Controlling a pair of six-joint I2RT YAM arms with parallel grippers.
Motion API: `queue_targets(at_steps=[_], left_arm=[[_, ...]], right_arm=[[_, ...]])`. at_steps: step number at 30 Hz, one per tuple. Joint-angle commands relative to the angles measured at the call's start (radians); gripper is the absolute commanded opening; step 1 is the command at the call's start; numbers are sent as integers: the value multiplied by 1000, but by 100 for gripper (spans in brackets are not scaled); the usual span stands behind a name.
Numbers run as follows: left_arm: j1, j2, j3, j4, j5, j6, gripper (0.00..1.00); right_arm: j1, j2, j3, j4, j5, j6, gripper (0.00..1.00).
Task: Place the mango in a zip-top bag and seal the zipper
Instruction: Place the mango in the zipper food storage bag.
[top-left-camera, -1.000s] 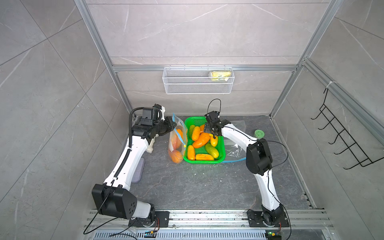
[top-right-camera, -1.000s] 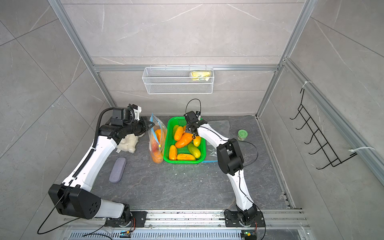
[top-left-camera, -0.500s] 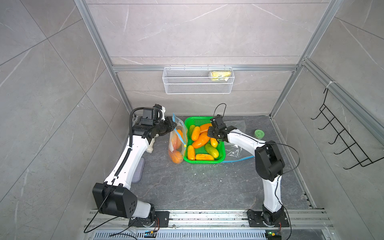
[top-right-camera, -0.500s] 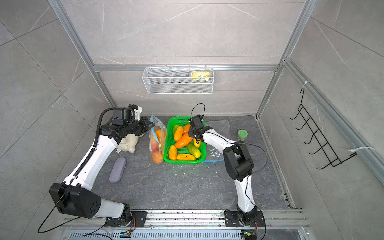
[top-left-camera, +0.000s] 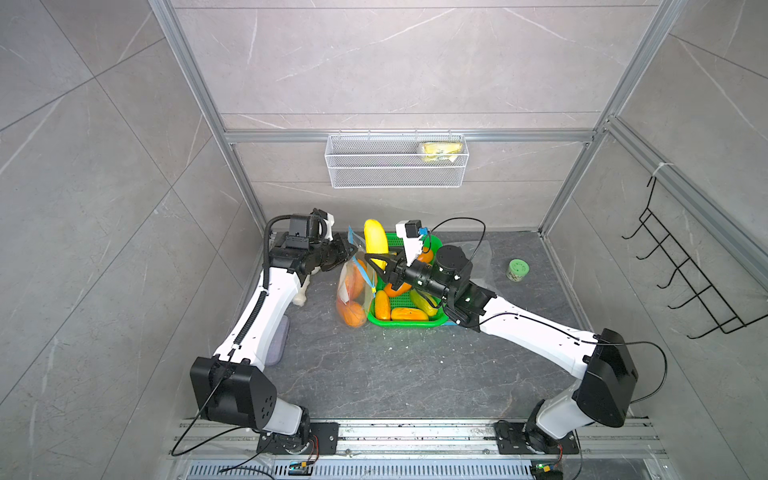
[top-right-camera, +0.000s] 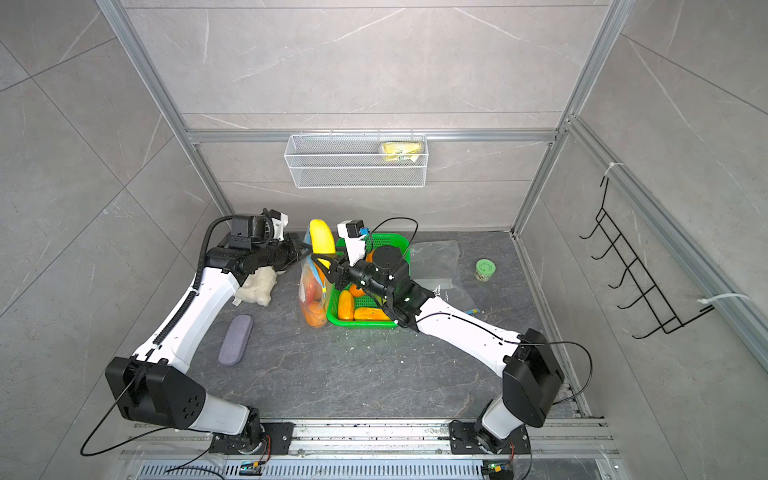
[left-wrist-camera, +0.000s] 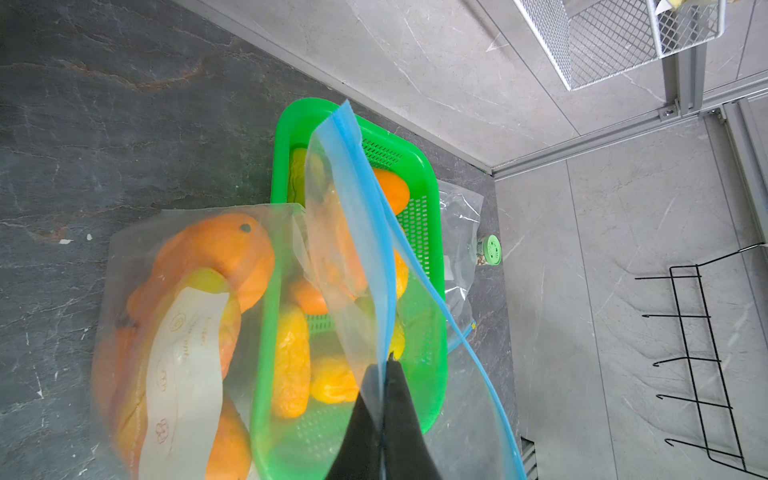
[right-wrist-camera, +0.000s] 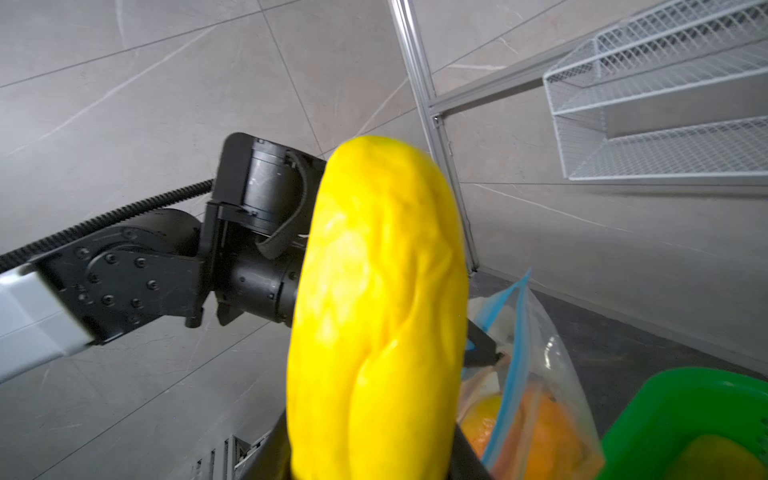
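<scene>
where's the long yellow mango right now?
In both top views the long yellow mango is held upright in the right gripper, by the top of the clear zip-top bag, at the green plastic basket's rear-left corner.

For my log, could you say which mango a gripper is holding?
The bright yellow mango, clamped in the right gripper; the others lie in the green basket or the zip-top bag.
</scene>
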Motion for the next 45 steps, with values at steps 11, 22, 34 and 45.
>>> queue_targets(at_steps=[11, 22, 34, 45], left_arm=[[7, -34, 38, 55, 80, -24, 0], [24, -69, 8, 70, 70, -29, 0], [25, -66, -1, 92, 68, -42, 0], [27, -67, -8, 75, 53, -29, 0]], right_arm=[[9, 159, 149, -171, 63, -95, 28], [9, 205, 298, -561, 253, -209, 34], [9, 258, 475, -852, 241, -302, 64], [6, 154, 423, -794, 200, -257, 78]])
